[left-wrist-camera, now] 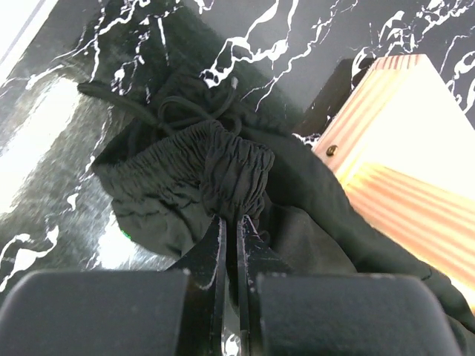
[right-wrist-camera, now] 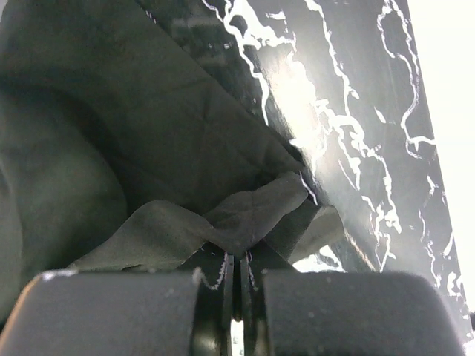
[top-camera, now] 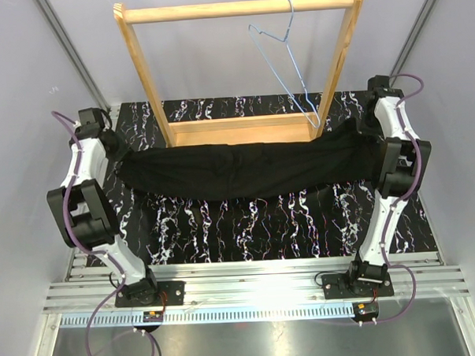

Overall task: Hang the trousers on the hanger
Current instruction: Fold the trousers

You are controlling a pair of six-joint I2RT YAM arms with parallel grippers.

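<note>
From the top view, both arms rise from their bases at the near edge and fold back at the elbow, so each wrist reaches toward the far side of the black marbled table (top-camera: 247, 225). The left gripper (top-camera: 120, 157) is at the left end of the trousers (top-camera: 245, 170) and the right gripper (top-camera: 367, 133) at the right end. The trousers stretch as a long dark band between them and sag a little in the middle, just in front of the lower bar of the wooden rack (top-camera: 238, 8). The hanger (top-camera: 297, 69) hangs by its hook on the top bar of the rack, toward the right side, and it is tilted.

In the left wrist view, the left gripper (left-wrist-camera: 230, 222) points down and forward. Its jaws are almost together and pinch the gathered elastic waistband of the trousers (left-wrist-camera: 223, 159). A drawstring (left-wrist-camera: 171, 111) lies loose beyond the waistband, and the foot of the rack (left-wrist-camera: 401, 133) is just to the right.

In the right wrist view, the right gripper (right-wrist-camera: 237, 256) also has its jaws pressed narrow, and a thin fold of the trousers (right-wrist-camera: 111, 133) is caught between them. The rest of the fabric spreads to the left, with the table (right-wrist-camera: 349, 111) showing on the right.
</note>
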